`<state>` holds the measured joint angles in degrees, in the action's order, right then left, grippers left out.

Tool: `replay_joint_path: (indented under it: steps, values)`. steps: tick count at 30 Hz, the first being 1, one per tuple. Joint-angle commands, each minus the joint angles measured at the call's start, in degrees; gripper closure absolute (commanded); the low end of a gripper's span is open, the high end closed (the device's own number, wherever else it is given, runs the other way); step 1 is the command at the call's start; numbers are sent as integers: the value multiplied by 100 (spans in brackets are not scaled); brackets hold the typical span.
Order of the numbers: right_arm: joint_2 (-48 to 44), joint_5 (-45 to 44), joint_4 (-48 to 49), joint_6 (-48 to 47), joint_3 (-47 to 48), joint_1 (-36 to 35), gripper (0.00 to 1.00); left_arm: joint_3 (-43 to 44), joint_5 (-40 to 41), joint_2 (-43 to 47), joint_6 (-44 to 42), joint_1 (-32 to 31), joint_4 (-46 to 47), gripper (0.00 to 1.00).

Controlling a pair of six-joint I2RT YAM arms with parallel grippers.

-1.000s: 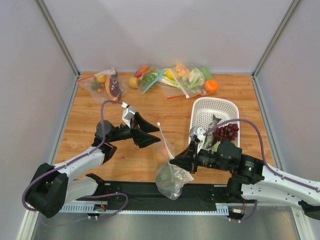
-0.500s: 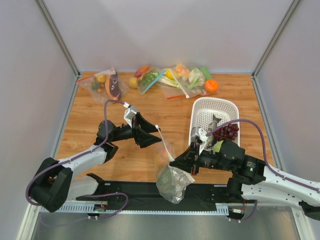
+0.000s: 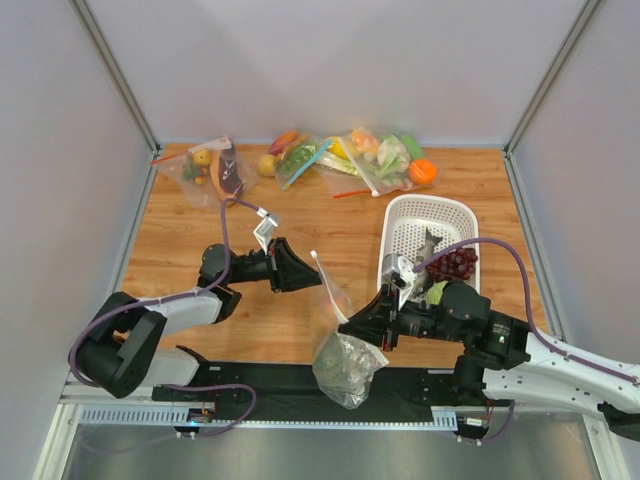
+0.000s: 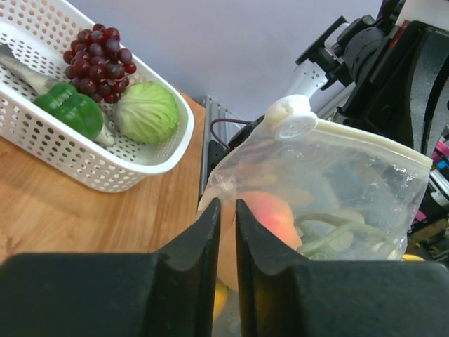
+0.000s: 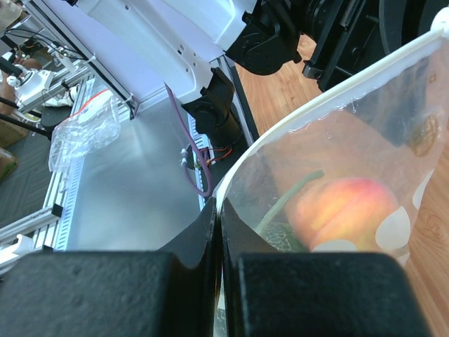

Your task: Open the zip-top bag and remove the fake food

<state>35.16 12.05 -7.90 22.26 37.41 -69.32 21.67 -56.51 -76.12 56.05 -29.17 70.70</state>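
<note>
The zip-top bag [image 3: 345, 360] hangs over the table's front edge, clear with white dots. My right gripper [image 3: 345, 328] [image 5: 219, 207] is shut on its white zip edge. My left gripper [image 3: 316, 268] [image 4: 226, 203] has its jaws drawn to a narrow slit around the bag's upper corner, below the white slider [image 4: 295, 119]. Inside the bag [image 4: 337, 189] [image 5: 351, 140] lies the fake food: an orange-red peach [image 4: 277, 214] [image 5: 344, 207], a netted grey-green ball [image 5: 280, 235] and a yellow fruit [image 4: 219, 298], partly hidden by my fingers.
A white basket [image 3: 430, 215] [image 4: 140, 168] stands right of centre with dark grapes [image 3: 452, 263] [image 4: 98, 60], a pale cabbage [image 4: 147, 112] and a green pepper [image 4: 70, 109]. Other filled bags [image 3: 215, 170] [image 3: 360, 158] and an orange [image 3: 423, 172] lie along the back edge.
The left gripper's jaws went from wide apart to nearly together at the bag's top corner. The right gripper kept its hold on the bag, which stayed almost in place.
</note>
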Motion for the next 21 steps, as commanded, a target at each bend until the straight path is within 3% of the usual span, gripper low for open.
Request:
replay_joint_path:
  steps: [1, 4, 9, 11, 13, 15, 17, 21]
  values:
    - [-35, -54, 280, -2, 3, 15, 100, 92, -211, 272, 151, -10, 1676, 81]
    - [17, -124, 272, 6, -49, 6, 100, 22, -255, 395, 231, -1, 1667, 98]
    - [105, -598, -78, 15, -50, 6, 100, -93, -203, 834, -128, -10, 826, 100]
    - [140, -1079, -447, 59, -6, 6, 97, -49, 33, 1657, -1414, -10, -1588, 100]
    - [141, -1571, -685, 76, 30, 6, 92, 187, 402, 2212, -2445, -10, -3387, 100]
    - [106, -1776, -1011, 77, 73, 6, 81, 398, 1350, 2905, -3202, -71, -5345, 100]
    - [88, -2013, -1152, 59, 117, 15, 64, 443, 2009, 3137, -3399, -203, -5688, 100]
    - [131, -2216, -1416, -116, 345, 6, 45, 698, 2486, 3103, -3601, -335, -6672, 100]
